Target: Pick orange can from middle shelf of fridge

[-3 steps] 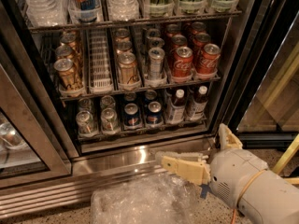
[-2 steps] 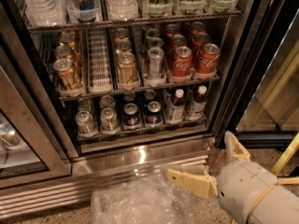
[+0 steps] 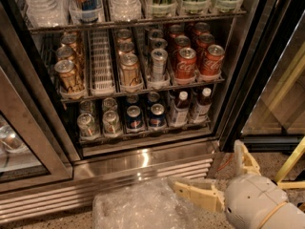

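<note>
gripper [image 3: 207,168] low right, before fridge [image 3: 143,159] base | plastic wrap [image 3: 138,206] left of it | middle shelf [image 3: 102,61] holds cans [image 3: 129,69] in lanes | bottles [image 3: 178,108] on rack [image 3: 143,131] below

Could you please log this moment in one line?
pincer: open, empty, low outside steel-framed display fridge | coppery orange drink can: untouched on dark wire middle shelf

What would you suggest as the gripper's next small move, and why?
Probably raise the gripper toward the middle shelf: it hangs open and empty near the base of the fridge, well below the front orange can.
</note>
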Controlling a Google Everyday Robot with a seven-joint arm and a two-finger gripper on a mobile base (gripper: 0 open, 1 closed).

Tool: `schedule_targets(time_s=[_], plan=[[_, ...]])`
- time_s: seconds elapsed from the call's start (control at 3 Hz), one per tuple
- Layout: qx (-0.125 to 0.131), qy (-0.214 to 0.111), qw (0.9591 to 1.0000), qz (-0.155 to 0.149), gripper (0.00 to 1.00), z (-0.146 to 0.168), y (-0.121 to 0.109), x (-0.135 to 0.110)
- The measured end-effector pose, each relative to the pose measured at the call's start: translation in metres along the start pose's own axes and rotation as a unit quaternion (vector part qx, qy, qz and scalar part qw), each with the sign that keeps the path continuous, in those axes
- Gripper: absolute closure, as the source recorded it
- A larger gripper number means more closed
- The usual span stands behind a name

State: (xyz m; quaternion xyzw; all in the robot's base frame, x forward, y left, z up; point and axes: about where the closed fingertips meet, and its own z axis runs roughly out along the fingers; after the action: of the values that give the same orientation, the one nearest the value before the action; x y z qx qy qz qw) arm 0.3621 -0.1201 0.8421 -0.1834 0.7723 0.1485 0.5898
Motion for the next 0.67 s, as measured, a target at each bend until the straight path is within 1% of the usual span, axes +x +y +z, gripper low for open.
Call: schedule_targets(time_s=[0.33,0.67], plan=[[0.009,-0.019,0.9998,-0.006,0.00,0.015,0.000,-0.004],[-0.023,-0.038,0.9990,-0.006,0.00,0.047,0.033,-0.016]])
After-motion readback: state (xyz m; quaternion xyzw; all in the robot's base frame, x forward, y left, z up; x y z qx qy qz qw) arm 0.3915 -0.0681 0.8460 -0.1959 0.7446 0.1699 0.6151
